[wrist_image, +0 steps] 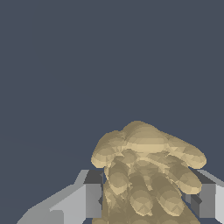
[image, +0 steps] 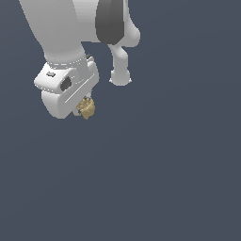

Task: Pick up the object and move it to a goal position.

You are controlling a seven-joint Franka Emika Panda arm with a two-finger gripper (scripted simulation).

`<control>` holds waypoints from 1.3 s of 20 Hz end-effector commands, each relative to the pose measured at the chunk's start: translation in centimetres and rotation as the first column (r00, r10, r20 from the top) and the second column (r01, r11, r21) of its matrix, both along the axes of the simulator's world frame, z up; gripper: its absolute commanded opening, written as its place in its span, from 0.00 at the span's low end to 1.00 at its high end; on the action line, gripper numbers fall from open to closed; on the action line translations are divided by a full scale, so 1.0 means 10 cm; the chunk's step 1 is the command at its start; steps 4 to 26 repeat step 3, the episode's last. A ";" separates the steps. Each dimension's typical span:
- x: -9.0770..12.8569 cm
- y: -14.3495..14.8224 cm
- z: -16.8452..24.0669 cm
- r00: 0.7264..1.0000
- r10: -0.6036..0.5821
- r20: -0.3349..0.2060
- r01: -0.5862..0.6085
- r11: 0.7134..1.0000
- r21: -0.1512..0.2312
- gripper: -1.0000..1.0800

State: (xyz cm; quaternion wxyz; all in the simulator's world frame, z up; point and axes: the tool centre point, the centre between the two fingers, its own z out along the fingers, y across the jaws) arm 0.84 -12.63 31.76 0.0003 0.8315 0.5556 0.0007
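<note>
Tan-gold object (wrist_image: 146, 175) fills wrist view; exterior shows white claw (image: 84, 107) gripping it.

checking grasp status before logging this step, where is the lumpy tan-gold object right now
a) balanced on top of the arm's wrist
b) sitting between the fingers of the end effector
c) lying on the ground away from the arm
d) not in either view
b: in the wrist view the tan-gold object sits between the two grey fingers, and in the exterior view it sits at the tip of the end effector.
</note>
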 end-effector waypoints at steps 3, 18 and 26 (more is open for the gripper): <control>-0.01 -0.02 0.07 1.000 0.000 -0.001 0.000 1.000 0.000 0.00; -0.01 -0.02 0.07 1.000 0.000 -0.001 0.000 1.000 0.000 0.00; -0.01 -0.02 0.07 1.000 0.000 -0.001 0.000 1.000 0.000 0.00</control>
